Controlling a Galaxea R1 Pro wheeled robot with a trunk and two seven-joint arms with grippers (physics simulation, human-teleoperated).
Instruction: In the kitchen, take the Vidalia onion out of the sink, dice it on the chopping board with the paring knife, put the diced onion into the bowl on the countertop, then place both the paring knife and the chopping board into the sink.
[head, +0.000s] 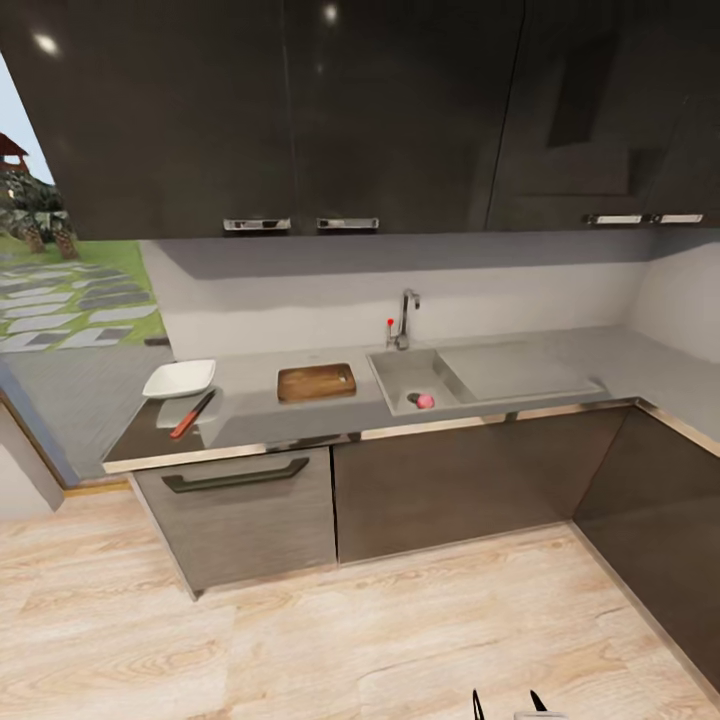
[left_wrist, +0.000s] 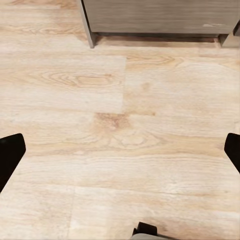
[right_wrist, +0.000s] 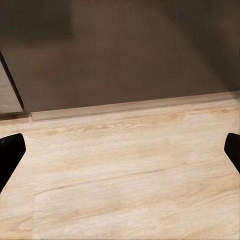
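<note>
One Vidalia onion (head: 425, 401) inside the sink (head: 400, 377).

On the countertop (head: 250, 395), the bowl (head: 179, 378) lies left of the chopping board (head: 316, 382), the sink (head: 420, 378) right.

My left gripper (left_wrist: 120, 155) hangs with its two dark fingertips (left_wrist: 10, 155) spread wide, at the left and right edges of its wrist frame, nothing between them. My right gripper (right_wrist: 120, 155) matches: fingertips (right_wrist: 11, 152) far apart at both frame edges, nothing held.
</note>
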